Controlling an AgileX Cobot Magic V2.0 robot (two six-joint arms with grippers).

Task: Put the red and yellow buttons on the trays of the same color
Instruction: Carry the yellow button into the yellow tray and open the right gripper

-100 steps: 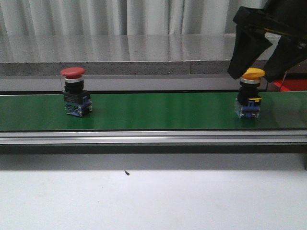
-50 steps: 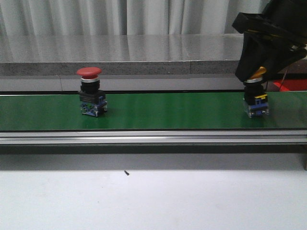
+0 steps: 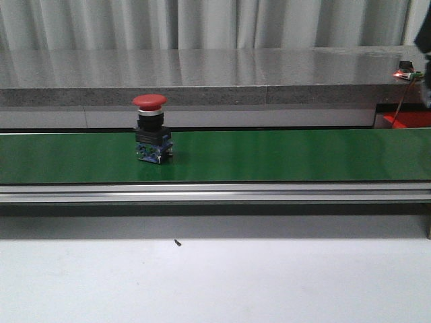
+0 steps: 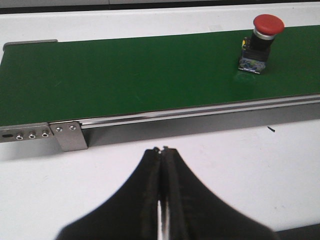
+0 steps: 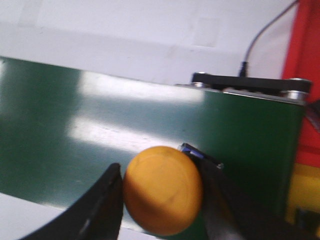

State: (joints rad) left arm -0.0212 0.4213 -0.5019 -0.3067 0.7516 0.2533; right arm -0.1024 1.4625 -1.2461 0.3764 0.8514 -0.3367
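green belt (image 3: 269,156), red button (image 3: 151,128) upright, cap upward

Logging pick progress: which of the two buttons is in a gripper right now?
The yellow button, gripped between the right gripper fingers above the green belt. The red button stands free on the belt, untouched; the left gripper is shut and empty.
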